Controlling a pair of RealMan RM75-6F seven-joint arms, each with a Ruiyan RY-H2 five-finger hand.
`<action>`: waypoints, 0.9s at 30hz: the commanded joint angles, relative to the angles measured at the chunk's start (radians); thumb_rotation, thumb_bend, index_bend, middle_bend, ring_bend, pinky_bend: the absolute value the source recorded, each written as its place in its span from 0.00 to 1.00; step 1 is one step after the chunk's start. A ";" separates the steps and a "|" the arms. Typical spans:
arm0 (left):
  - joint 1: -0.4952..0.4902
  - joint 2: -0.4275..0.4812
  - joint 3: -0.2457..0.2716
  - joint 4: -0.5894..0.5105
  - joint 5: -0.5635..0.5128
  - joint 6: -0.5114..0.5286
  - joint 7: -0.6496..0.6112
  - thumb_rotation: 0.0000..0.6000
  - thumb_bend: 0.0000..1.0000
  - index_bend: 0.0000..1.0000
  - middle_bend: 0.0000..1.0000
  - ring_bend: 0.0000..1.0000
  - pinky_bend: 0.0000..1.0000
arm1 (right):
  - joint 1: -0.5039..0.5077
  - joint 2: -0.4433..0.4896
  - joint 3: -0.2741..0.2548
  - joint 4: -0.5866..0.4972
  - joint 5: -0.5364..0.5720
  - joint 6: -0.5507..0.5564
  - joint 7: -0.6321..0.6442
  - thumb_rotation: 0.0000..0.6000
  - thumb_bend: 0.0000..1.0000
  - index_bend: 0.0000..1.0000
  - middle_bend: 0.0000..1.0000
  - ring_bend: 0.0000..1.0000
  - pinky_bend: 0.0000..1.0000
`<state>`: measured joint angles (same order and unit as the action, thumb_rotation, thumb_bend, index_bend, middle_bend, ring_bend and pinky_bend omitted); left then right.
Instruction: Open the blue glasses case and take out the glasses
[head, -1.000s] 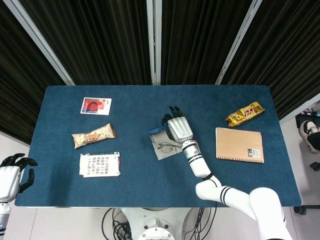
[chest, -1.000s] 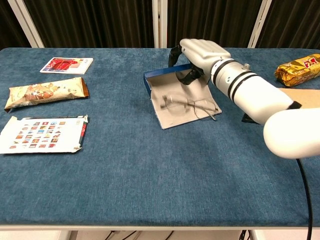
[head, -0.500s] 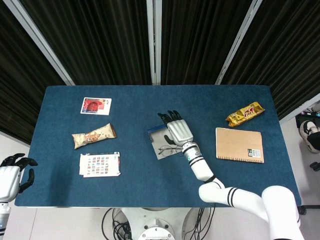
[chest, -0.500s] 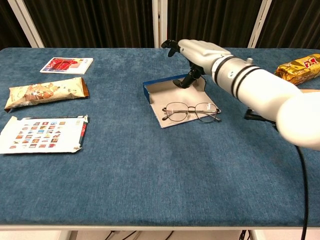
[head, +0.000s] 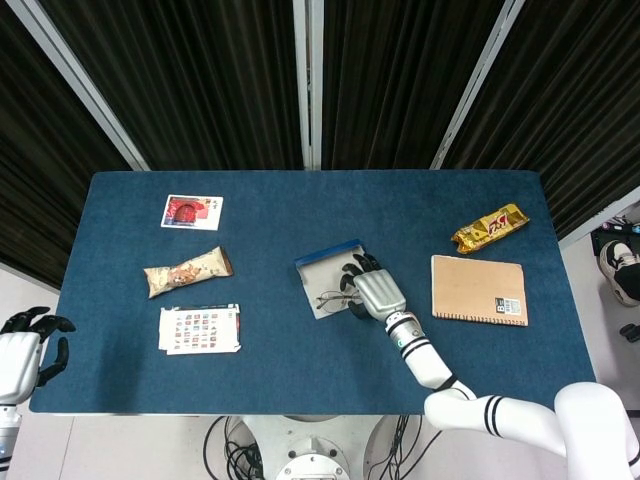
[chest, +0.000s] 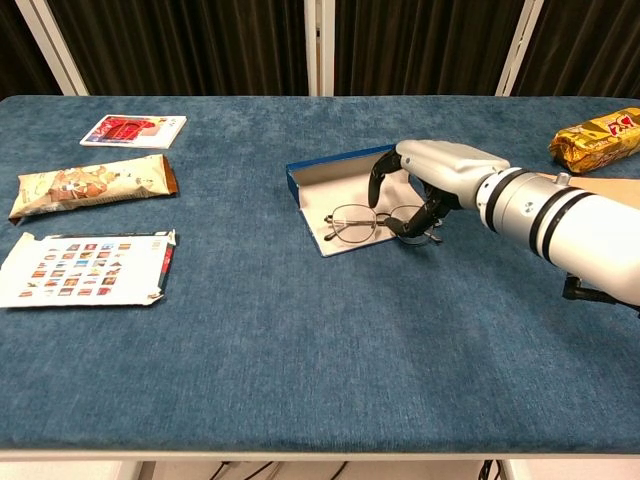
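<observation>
The blue glasses case (head: 325, 257) (chest: 330, 172) lies open near the middle of the table, lid flat. Thin wire-framed glasses (head: 332, 298) (chest: 350, 222) lie on its pale lining, lenses facing the front edge. My right hand (head: 372, 290) (chest: 430, 170) is lowered over the right side of the glasses, its fingers at the bridge and its thumb at the lower rim of the right lens. Whether it grips the frame does not show. My left hand (head: 20, 355) hangs off the table's front left corner, fingers apart, holding nothing.
On the left lie a red picture card (head: 191, 212), a wrapped snack bar (head: 187, 271) and a sheet of small pictures (head: 199, 329). A gold snack packet (head: 489, 227) and a brown notebook (head: 478, 289) lie to the right of the case.
My right hand let go of the lid, which dropped flat, then came back toward me and down onto the right side of the glasses. The left hand stayed still.
</observation>
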<state>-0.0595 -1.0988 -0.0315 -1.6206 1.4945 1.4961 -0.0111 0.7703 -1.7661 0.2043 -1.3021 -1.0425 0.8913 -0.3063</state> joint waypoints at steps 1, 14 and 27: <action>0.000 0.000 0.000 0.000 0.001 0.000 -0.001 1.00 0.57 0.45 0.44 0.21 0.24 | 0.004 -0.006 0.000 0.011 0.006 -0.009 0.002 1.00 0.40 0.43 0.20 0.00 0.00; 0.000 0.000 0.000 0.001 0.001 0.001 -0.002 1.00 0.57 0.45 0.44 0.21 0.24 | 0.010 -0.025 -0.006 0.031 -0.034 -0.014 0.036 1.00 0.48 0.66 0.26 0.00 0.00; 0.001 0.000 0.000 -0.002 0.000 0.001 0.003 1.00 0.57 0.45 0.44 0.21 0.24 | 0.061 0.046 -0.078 -0.125 -0.315 -0.035 0.126 1.00 0.45 0.70 0.29 0.00 0.00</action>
<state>-0.0587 -1.0990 -0.0311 -1.6221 1.4944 1.4973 -0.0083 0.8004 -1.7228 0.1360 -1.4141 -1.3284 0.8844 -0.1797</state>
